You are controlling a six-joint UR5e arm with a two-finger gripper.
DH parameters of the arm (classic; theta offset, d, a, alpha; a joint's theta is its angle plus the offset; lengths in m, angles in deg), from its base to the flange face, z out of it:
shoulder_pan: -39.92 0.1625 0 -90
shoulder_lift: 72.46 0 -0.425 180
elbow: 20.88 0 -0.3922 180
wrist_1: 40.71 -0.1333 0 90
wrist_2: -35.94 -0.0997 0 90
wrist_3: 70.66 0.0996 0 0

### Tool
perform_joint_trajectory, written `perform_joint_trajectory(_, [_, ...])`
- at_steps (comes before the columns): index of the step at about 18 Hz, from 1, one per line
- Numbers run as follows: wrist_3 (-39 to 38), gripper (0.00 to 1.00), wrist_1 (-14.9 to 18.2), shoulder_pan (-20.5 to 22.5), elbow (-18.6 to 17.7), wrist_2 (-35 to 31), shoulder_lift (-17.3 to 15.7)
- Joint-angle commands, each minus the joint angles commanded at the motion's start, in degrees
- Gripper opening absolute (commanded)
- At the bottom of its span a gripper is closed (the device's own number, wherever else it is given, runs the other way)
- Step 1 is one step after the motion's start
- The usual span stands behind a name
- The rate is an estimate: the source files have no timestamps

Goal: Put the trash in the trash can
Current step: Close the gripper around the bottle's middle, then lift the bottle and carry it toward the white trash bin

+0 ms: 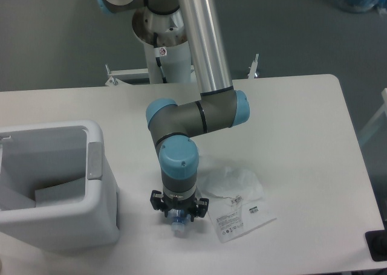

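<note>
Camera view: fingers (pixel 178 217) apparently clamping bottle (pixel 177 226) (grip mostly hidden); next, lift leftward over trash can (pixel 100 184).

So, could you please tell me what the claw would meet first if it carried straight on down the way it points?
The claw points straight down over the bottle, whose bluish end shows just beneath it. It would likely meet the bottle first, if not already touching; the table lies right under that. Depth is unclear.

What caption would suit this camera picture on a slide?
Arm's end effector down over a bottle on the table, plastic bag beside it, white bin waiting left.
</note>
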Motion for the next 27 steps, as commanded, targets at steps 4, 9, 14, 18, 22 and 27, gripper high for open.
perform_joint_trajectory(4, [0.0,0.71,0.0,0.0,0.09,0.09,-0.18])
perform_joint_trajectory(9, [0.09,0.71,0.0,0.09,0.44,0.09,-0.53])
perform_joint_trajectory(14, [0.18,0.7,0.0,0.53,4.64,0.09,-2.37])
perform_joint_trajectory(18, [-0.61,0.7,-1.49,1.67,13.16,0.26,-2.73])
perform_joint_trajectory(22, [-2.28,0.7,-3.51,4.21,18.45,0.7,-4.21])
perform_joint_trajectory(27, [-10.61,0.7,-6.06,5.1,21.61,2.9,-7.55])
